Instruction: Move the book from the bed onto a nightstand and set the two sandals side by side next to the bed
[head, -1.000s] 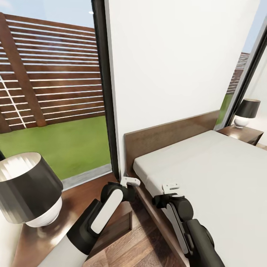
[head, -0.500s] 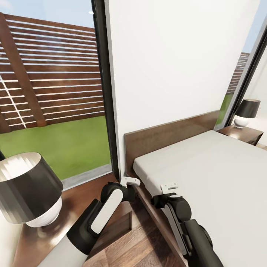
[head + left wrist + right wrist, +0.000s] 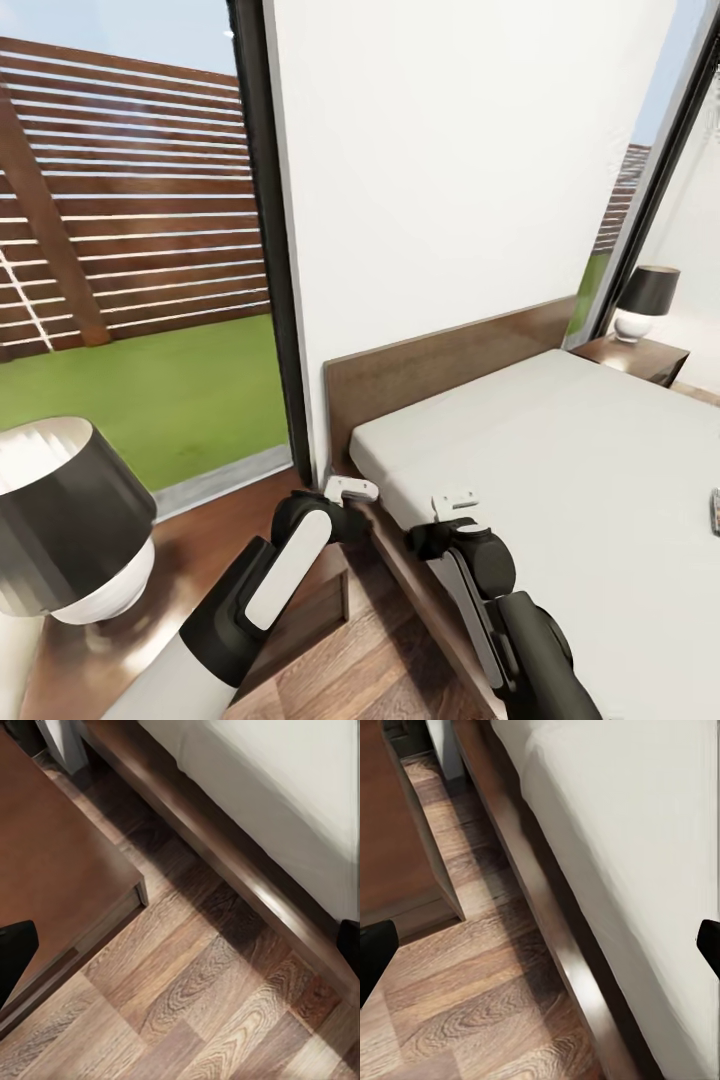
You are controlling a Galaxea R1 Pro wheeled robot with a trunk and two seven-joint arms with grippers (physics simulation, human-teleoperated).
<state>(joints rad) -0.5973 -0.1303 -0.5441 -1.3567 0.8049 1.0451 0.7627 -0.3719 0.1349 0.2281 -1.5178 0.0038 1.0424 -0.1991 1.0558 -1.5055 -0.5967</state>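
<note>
At the bottom of the head view, the two arms reach forward. The left gripper (image 3: 350, 489) hangs at the lower centre, over the gap between the nightstand (image 3: 300, 610) and the bed (image 3: 560, 470). The right gripper (image 3: 455, 500) hangs just to the right of it, over the near edge of the mattress. In both wrist views the dark fingertips stand wide apart at opposite edges of the frame, with nothing between them, so both grippers are released and empty.

The left wrist view shows the corner of the nightstand's (image 3: 52, 870) flat surface, the wood-plank floor (image 3: 195, 1005) and the dark bed frame (image 3: 255, 885) under the off-white mattress. The right wrist view shows the floor (image 3: 472, 997), the side of the nightstand (image 3: 397, 855) and the bed frame (image 3: 540, 922).

At the lower left of the head view, a lamp (image 3: 65, 525) with a dark shade and a white base stands on the near nightstand. At the right edge of the frame, a small dark object (image 3: 714, 508) lies on the mattress; it is cut off by the frame, and I cannot tell what it is.

Further back, the brown headboard (image 3: 450, 365) stands against the white wall (image 3: 460, 170). At the upper right, a second nightstand (image 3: 640, 357) carries a second lamp (image 3: 643, 302). Through the window at the left, there is green grass (image 3: 140, 400) and a slatted wooden fence (image 3: 140, 190).
</note>
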